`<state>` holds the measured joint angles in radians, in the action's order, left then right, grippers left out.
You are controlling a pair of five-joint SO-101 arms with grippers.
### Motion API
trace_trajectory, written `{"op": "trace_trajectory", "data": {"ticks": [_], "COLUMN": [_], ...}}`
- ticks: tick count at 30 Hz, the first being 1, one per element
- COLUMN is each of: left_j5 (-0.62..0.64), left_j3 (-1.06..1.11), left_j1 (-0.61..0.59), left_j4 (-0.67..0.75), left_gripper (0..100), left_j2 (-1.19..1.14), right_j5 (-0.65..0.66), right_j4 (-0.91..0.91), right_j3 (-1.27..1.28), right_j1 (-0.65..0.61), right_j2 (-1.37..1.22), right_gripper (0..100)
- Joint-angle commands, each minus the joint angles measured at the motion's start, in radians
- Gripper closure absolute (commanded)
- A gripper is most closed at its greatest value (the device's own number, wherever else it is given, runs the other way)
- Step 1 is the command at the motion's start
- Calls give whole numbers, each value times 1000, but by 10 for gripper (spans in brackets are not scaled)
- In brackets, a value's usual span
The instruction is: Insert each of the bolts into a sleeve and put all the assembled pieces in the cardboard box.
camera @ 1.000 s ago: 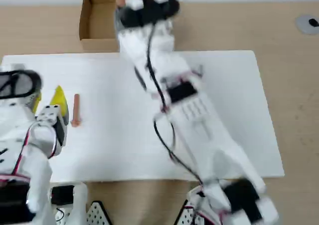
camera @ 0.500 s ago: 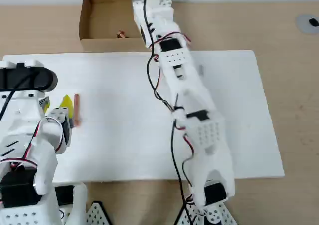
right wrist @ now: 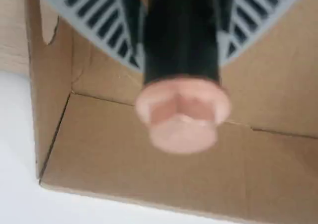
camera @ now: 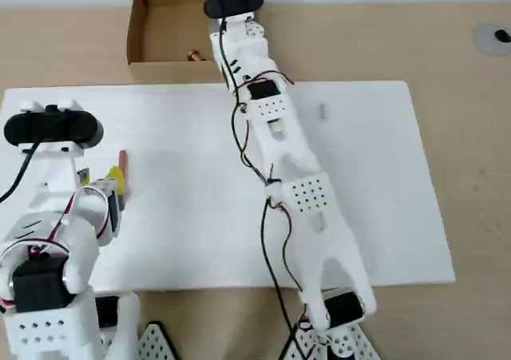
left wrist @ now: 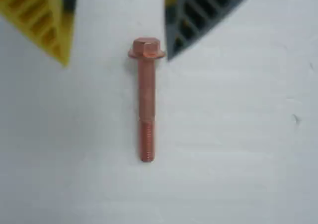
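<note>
My right gripper (right wrist: 181, 45) is shut on a black sleeve (right wrist: 181, 35) with a copper bolt head (right wrist: 182, 115) sticking out of its end, held inside the cardboard box (right wrist: 149, 179). From above, the right arm (camera: 275, 128) stretches to the box (camera: 137, 33), and a copper tip (camera: 194, 55) shows beside it. A loose copper bolt (left wrist: 146, 105) lies on the white board. My left gripper (left wrist: 117, 57) stands open just over its head, yellow finger (left wrist: 42, 20) on one side, grey finger (left wrist: 198, 10) on the other. The bolt (camera: 122, 160) is at the board's left.
The white board (camera: 375, 200) covers most of the wooden table. A small grey mark (camera: 323, 111) lies on it near the right arm. A grey disc (camera: 495, 37) sits at the table's far right corner. The box's near wall (camera: 160, 71) borders the board's back edge.
The right arm straightened and swung over the box, carrying the sleeved bolt down inside it. The left gripper shifted toward the loose bolt.
</note>
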<state>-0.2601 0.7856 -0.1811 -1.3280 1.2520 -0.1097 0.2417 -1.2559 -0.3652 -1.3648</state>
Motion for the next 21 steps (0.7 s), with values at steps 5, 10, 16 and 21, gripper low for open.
{"op": "trace_trajectory", "data": {"ticks": [5,10,16,21], "left_j5": [-5,-6,-6,-8], "left_j3": [11,83,135,133], "left_j1": [-6,-6,-12,-9], "left_j4": [3,0,-3,-14], "left_gripper": [860,857,857,857], "left_j2": [56,147,225,249], "right_j5": [60,123,183,183], "right_j4": [130,206,304,394], "right_j3": [-209,-268,-306,-331], "right_j1": [21,19,16,15], "right_j2": [-53,-85,-90,-87], "right_gripper": [985,985,985,882]}}
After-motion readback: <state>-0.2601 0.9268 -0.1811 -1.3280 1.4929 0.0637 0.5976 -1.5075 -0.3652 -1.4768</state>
